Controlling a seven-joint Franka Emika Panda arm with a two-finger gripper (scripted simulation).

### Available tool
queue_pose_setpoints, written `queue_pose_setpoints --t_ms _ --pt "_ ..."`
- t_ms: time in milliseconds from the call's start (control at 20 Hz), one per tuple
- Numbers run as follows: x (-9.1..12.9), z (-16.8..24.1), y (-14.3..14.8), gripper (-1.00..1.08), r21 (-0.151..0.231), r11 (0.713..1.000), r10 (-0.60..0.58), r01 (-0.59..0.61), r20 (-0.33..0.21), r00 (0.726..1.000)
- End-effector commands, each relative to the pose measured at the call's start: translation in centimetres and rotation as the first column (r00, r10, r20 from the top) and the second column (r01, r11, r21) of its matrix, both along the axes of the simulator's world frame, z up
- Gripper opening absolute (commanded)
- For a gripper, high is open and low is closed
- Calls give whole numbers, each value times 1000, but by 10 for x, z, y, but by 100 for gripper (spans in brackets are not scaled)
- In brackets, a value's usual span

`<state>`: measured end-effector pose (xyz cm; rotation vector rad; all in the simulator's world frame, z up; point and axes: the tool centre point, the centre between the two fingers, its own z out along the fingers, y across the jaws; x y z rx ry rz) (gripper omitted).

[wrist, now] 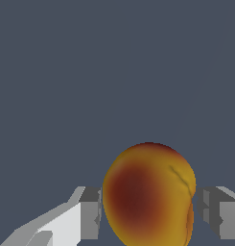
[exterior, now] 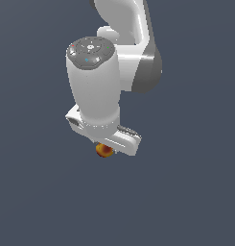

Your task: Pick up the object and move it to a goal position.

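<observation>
orange-yellow with a red-brown blush, the object fills the lower middle of the wrist view, roundish, with a thin dark crease running down one side. it sits between the two grey fingertips of the end effector; one pad looks to be touching it and the other is just beside it, with a thin gap showing, so i judge the jaws to be closing around it or barely clamped, but i cannot tell which. in the exterior view the object peeks out just below centre frame, tiny under the white end effector, which hangs straight down over it, probably so the fingers straddle the lump evenly. behind is plain dark grey; whether the object rests on that surface or is lifted cannot be told.
</observation>
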<state>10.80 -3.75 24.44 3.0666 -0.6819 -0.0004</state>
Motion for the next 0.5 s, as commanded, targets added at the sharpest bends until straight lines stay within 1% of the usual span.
queue_pose_setpoints --t_ms 0,450 --pt "3 4 -1 -100 0 1000 0 0 1 1000" --pt "5 5 0 -100 0 1000 0 0 -1 1000"
